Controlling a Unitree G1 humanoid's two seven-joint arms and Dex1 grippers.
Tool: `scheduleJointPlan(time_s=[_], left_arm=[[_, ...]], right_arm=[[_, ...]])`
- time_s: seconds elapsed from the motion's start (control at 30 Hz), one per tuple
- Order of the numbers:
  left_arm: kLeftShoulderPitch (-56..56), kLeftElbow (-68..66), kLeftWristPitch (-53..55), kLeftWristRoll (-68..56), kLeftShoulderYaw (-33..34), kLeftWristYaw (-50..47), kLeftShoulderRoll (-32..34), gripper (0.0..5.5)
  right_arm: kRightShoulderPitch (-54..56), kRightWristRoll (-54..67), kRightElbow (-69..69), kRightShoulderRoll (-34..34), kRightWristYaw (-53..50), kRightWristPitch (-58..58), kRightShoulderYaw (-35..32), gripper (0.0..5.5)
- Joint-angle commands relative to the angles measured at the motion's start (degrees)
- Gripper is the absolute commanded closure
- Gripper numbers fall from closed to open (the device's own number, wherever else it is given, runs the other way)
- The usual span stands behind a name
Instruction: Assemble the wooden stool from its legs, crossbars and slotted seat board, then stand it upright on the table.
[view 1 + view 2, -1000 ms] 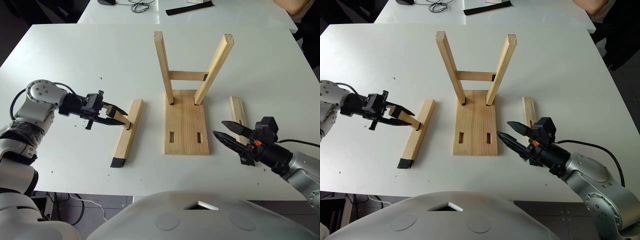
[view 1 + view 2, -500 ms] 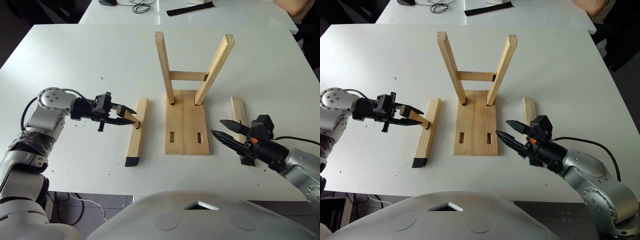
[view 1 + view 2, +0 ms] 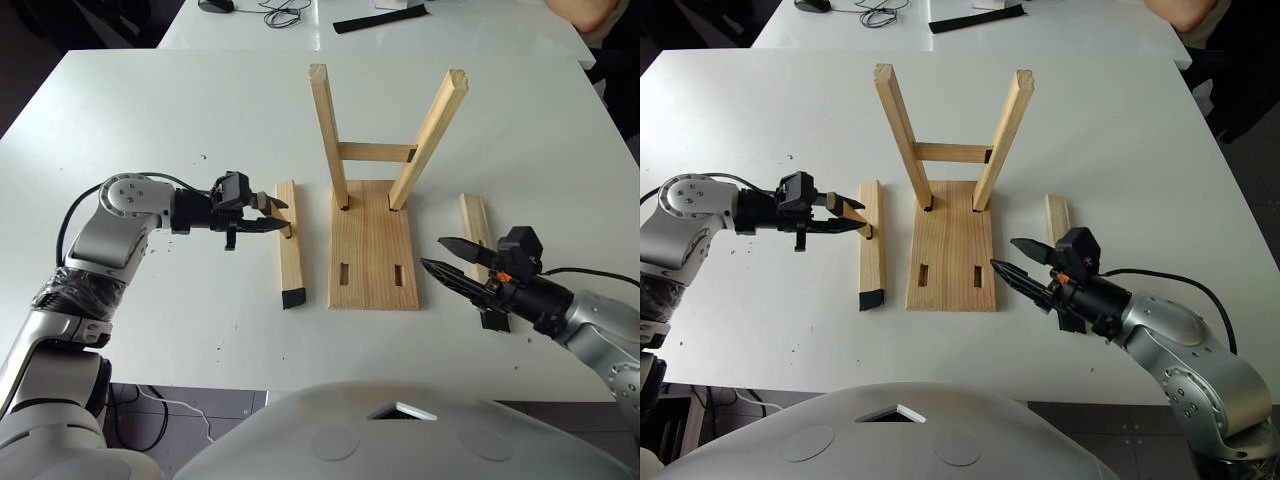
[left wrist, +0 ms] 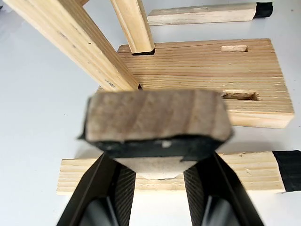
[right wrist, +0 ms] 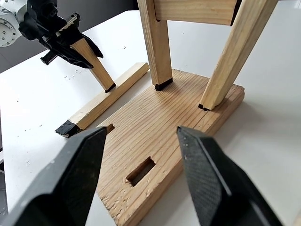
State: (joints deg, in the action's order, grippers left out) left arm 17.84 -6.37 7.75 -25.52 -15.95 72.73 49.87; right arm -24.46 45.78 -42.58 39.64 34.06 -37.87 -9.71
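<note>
Wooden seat board (image 3: 372,250): lies flat at the middle of the white counter (image 3: 150,110), its long side running away from the robot.
Standing legs: a left leg (image 3: 328,135) and a right leg (image 3: 430,135) stand upright in the two slots at the board's far end.
Fitted crossbar (image 3: 375,152): runs level between the two standing legs, partway up them.
Near slots (image 3: 343,272): two rectangular cut-outs at the board's near end, both open.
Loose leg (image 3: 288,245): lies flat on the counter just left of the seat board and roughly parallel to it, with a narrow strip of counter between them. Its near end carries a black tip (image 3: 292,297).
Short crossbar (image 5: 92,63): rises at a tilt from the far part of the loose leg. Its lower end meets that leg's top face and its upper end sits in the left hand.
Left hand (image 3: 275,217): comes in from the left above the counter, its fingers clamped on either side of the short crossbar.
Right hand (image 3: 433,252): hovers off the board's near right corner, fingers apart and pointed toward the board, holding nothing.
Second loose leg (image 3: 476,228): lies flat on the counter to the right of the board, just beyond the right hand.
Far counter (image 3: 480,30): stands behind, with cables (image 3: 285,12) and a black strip (image 3: 380,18) on it.
</note>
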Motion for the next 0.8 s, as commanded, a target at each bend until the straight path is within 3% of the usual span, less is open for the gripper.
scheduleJointPlan(time_s=[0.03, 0.23, 0.27, 0.4, 0.63, 0.8], left_arm=[[-4.8, 1.7, 7.0, 1.2, -1.3, 1.9, 0.8, 4.20], [-5.0, 0.6, 5.5, 6.9, -2.2, -1.2, -0.4, 4.20], [-4.6, -0.8, 4.0, 9.7, -2.9, -3.4, -0.9, 3.84], [-3.7, -3.3, 3.1, 14.3, -4.5, -4.9, -2.6, 3.26], [-7.2, -6.7, -1.0, 13.5, -0.8, -7.9, -6.4, 2.16], [-10.4, -1.1, 2.7, 6.1, 5.9, -5.5, -4.8, 2.04]], right_arm=[[1.0, -1.3, 0.7, 1.2, 0.8, -0.3, 0.1, 2.78], [1.6, -2.5, 1.3, 1.3, 1.3, -0.1, 1.0, 2.78], [1.6, -2.7, 1.3, 1.3, 1.3, 0.0, 1.1, 2.78], [1.5, -3.2, 1.2, 1.0, 1.3, -0.1, 1.4, 2.78], [1.3, -4.1, 1.4, 1.0, 1.7, 0.1, 2.4, 2.78], [0.8, -4.3, 1.3, 1.3, 2.0, 0.2, 1.9, 2.78]])
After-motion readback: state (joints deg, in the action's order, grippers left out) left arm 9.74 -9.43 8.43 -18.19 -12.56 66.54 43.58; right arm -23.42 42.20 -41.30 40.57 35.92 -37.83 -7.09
